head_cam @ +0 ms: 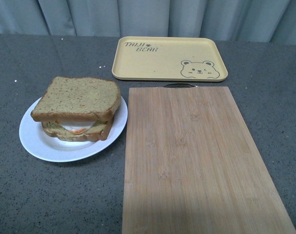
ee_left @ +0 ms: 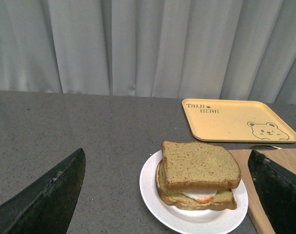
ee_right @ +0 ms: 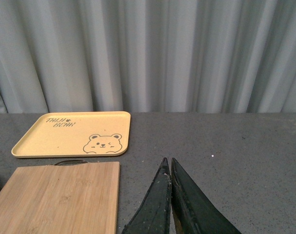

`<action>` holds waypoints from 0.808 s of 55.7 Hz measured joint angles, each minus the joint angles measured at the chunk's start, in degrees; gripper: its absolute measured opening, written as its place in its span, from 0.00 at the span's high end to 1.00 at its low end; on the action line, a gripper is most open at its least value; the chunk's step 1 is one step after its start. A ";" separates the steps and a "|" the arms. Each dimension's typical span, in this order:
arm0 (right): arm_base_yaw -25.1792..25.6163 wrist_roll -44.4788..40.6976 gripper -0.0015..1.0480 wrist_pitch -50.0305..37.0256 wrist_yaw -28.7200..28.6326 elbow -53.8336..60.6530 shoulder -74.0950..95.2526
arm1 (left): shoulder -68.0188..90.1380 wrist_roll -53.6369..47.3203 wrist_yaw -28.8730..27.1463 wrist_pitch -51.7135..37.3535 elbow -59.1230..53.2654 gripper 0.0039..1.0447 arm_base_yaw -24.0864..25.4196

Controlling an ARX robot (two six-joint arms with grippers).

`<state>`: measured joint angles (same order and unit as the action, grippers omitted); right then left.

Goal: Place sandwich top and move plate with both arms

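The sandwich top [head_cam: 77, 97], a brown speckled slice, lies flat on a fried egg [head_cam: 78, 129] and a lower slice, all on the round white plate [head_cam: 35, 141] at the table's left. Neither arm shows in the front view. In the left wrist view my left gripper [ee_left: 166, 152] is open, and its dark fingers [ee_left: 50, 195] stand wide to either side of the plate [ee_left: 150, 190] and sandwich top [ee_left: 199, 163], touching neither. My right gripper [ee_right: 168, 160] is shut on nothing, over bare grey table beside the cutting board.
A bamboo cutting board [head_cam: 196, 161] fills the middle and front right, its left edge close to the plate. A yellow bear tray [head_cam: 167, 58] lies behind it, also seen as the tray [ee_right: 69, 134] beyond the board [ee_right: 60, 195]. Grey curtains close off the back.
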<state>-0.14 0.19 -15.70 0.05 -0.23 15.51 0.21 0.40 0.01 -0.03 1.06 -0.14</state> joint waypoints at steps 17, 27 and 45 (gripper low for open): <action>0.00 0.00 0.99 5.05 -0.02 0.00 -5.07 | 0.00 0.00 0.00 0.00 0.00 0.06 0.00; 0.00 -0.02 0.99 15.37 -0.17 -0.04 -15.19 | -0.02 0.00 0.00 0.00 0.00 0.06 0.00; 0.00 -0.09 0.53 15.61 -0.24 -0.04 -15.26 | 12.85 6.97 9.68 13.75 5.70 0.06 1.86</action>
<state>-0.14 0.10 -0.10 -0.19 -0.27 0.25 13.06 7.38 9.69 13.72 6.76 1.72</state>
